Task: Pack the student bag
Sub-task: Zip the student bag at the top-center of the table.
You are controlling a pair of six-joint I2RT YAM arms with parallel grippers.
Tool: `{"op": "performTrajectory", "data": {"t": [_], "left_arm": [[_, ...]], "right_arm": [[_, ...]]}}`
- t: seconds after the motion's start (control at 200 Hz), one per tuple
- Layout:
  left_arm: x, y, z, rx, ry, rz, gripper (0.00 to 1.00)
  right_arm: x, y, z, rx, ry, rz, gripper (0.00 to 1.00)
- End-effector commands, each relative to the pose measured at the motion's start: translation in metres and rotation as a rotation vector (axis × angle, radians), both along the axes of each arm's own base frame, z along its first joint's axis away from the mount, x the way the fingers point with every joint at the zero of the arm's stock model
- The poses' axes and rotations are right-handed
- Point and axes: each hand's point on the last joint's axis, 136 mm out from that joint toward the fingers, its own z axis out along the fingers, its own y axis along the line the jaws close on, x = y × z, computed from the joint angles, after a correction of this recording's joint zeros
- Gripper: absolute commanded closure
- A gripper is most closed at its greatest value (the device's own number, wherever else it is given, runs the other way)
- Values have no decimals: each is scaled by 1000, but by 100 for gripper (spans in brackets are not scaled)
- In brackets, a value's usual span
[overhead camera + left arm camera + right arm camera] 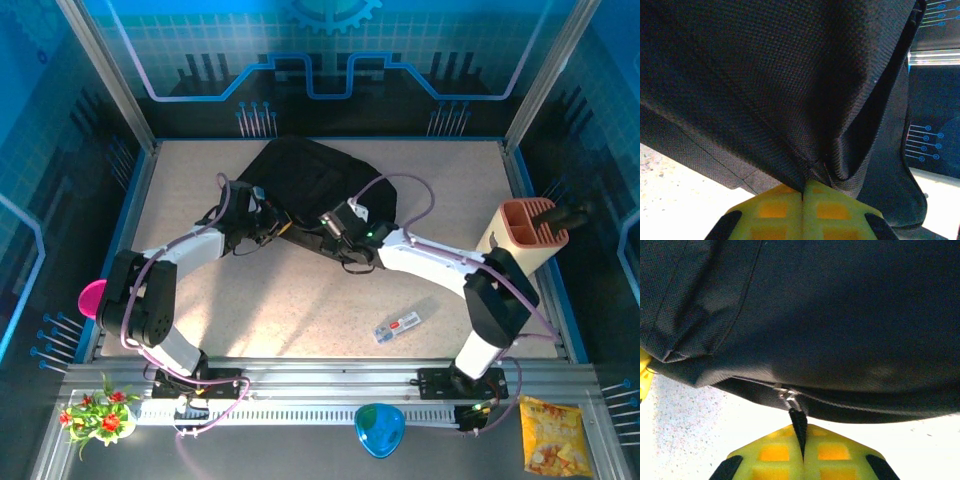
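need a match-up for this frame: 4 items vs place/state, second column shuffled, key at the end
1. left gripper
2. right gripper
3. yellow snack packet
4. pink dish

A. just past the left edge of the table
B. shut on the zipper pull
C. bottom right corner of the top view
D. shut on a fold of the student bag

Pairs: 1-D, 2-B, 3-C, 4-A
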Motion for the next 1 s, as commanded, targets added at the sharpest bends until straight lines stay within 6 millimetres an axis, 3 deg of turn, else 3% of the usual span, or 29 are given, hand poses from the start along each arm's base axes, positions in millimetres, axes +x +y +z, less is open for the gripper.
{"op": "performTrajectory", "data": {"t": [0.0, 0.235, 0.375, 0.67, 0.86, 0.996], "left_arm": [[12, 9, 8, 34, -36, 17, 100], [17, 11, 6, 44, -30, 24, 100], [18, 11, 4, 44, -24, 25, 100], [22, 11, 1, 26, -15, 26, 100], [33, 36, -4, 68, -11, 110, 100], [42, 39, 0, 57, -33, 99, 100]], "right_arm": [[-4, -26, 19, -55, -63, 8, 100], [-15, -67, 18, -94, -57, -39, 100], [-14, -79, 20, -113, -73, -37, 100], [-9, -32, 19, -12, -26, 171, 100], [-11, -41, 10, 27, 0, 194, 100], [-14, -41, 9, 112, -19, 313, 100]]}}
